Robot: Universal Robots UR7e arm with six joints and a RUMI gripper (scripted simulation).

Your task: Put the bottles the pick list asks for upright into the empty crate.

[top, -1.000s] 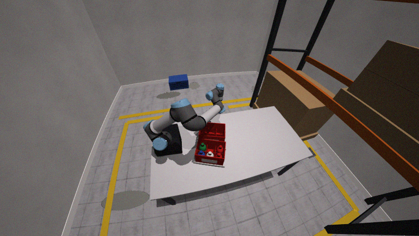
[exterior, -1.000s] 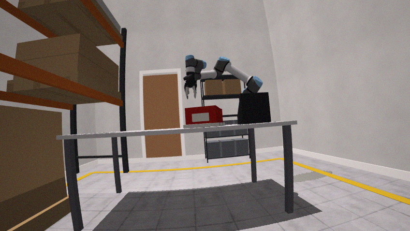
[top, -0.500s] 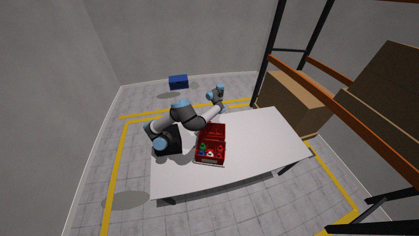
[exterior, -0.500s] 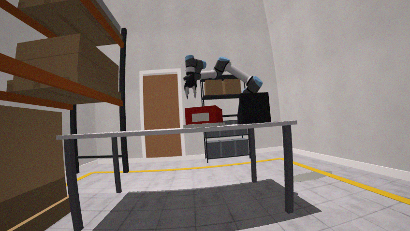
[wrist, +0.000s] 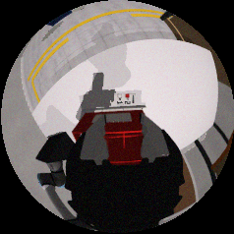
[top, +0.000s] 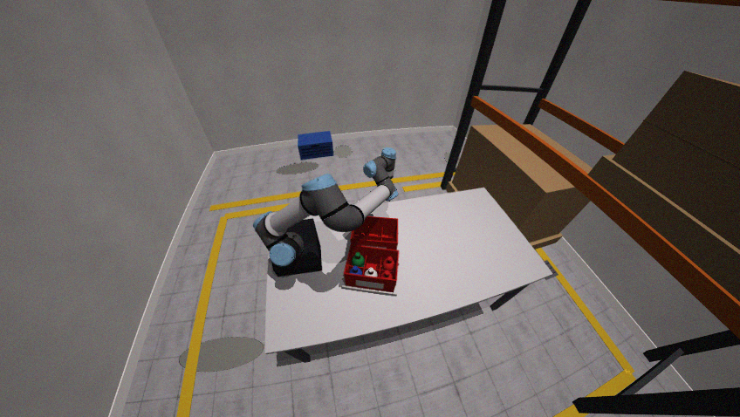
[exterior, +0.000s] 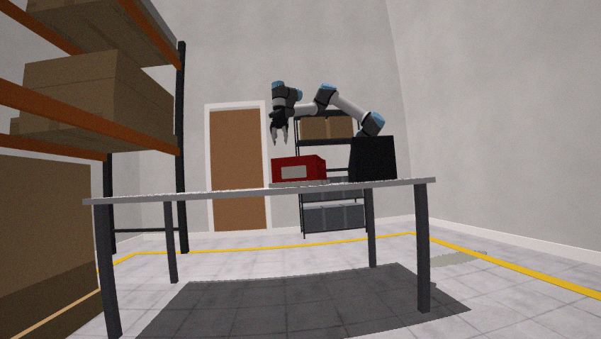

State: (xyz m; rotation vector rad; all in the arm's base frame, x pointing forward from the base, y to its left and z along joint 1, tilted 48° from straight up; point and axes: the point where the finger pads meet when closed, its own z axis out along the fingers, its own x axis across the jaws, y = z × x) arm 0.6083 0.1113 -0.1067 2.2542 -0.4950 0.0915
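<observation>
Spread partway, the gripper [exterior: 281,144] [wrist: 122,114] has nothing between its fingers and points down above the empty crate [top: 392,227] [exterior: 314,169] [wrist: 111,143]. That crate stands level on the table [top: 455,243] [exterior: 235,193] [wrist: 172,79], its dividers showing and no bottles visible in it. Beside it stands the full crate [top: 389,285], also level, holding upright bottles: green [top: 358,259], blue [top: 355,271], white [top: 370,273] and two red, one [top: 388,263] behind the other [top: 387,275] as seen from the top; whether the crates touch is unclear. Just beyond the empty crate in the wrist view lies the pick list [wrist: 127,98], with a red mark, its print too small to read. The arm [top: 332,204] [exterior: 351,106] reaches over from its black base [top: 311,258] [exterior: 372,159].
</observation>
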